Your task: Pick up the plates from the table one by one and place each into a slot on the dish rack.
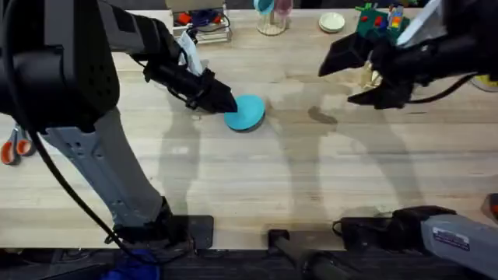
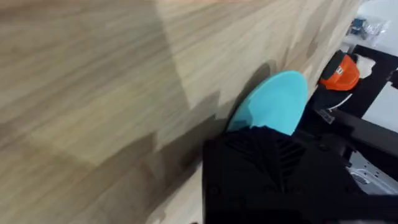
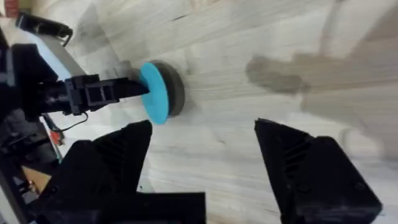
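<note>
From above the arms' bases we look down and forward over the light wooden plank table (image 1: 257, 171); our left wrist view sits close over the boards, its lens right behind the bright cyan-blue round plate (image 2: 277, 102); our right wrist view faces across the table from farther off; all three views share that plate (image 3: 153, 93) (image 1: 247, 112).

Bright, even light; soft shadows; blurred arms

The left hand (image 2: 273, 155) grips the cyan plate (image 2: 277, 102) above the table (image 2: 93, 74).
</note>
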{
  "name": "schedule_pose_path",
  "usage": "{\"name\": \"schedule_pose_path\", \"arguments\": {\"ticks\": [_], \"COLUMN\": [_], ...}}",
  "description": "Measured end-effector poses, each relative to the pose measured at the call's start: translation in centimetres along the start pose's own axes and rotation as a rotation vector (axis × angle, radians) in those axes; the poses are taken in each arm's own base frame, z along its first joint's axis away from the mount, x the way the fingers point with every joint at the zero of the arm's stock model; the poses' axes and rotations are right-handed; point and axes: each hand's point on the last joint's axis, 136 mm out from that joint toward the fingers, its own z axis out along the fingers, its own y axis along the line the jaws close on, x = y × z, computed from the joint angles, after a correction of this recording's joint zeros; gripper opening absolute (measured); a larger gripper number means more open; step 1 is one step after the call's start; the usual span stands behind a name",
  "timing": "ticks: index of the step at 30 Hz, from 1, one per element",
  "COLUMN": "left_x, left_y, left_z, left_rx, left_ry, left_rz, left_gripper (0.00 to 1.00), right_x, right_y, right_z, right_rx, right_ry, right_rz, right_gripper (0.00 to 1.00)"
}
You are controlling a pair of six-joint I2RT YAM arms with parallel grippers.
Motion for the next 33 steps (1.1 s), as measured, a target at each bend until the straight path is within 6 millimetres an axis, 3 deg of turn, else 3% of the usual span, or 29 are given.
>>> {"name": "schedule_pose_path", "arguments": {"ticks": [13, 20, 21, 27, 33], "left_x": [0.0, 0.0, 0.0, 0.0, 0.0], "left_y": [0.0, 0.0, 0.0, 0.0, 0.0], "left_z": [0.0, 0.0, 0.0, 0.0, 0.0], "left_rx": [0.0, 0.0, 0.0, 0.0, 0.0], "left_ry": [0.0, 0.0, 0.0, 0.0, 0.0], "left_rz": [0.0, 0.0, 0.0, 0.0, 0.0], "left_gripper": [0.041, 0.041, 0.041, 0.041, 0.041], "right_x": [1.1, 2.7, 3.7, 4.9, 5.6], "right_y": [2.8, 3.8, 5.2, 6.2, 6.7], "right_z": [8.1, 12.2, 14.8, 16.7, 17.1], "right_rx": [-0.032, -0.031, -0.082, -0.113, -0.118], "right_ry": [0.105, 0.166, 0.206, 0.237, 0.247], "right_rz": [-0.046, -0.055, -0.072, -0.089, -0.101], "right_gripper": [0.995, 0.995, 0.993, 0.993, 0.994]}}
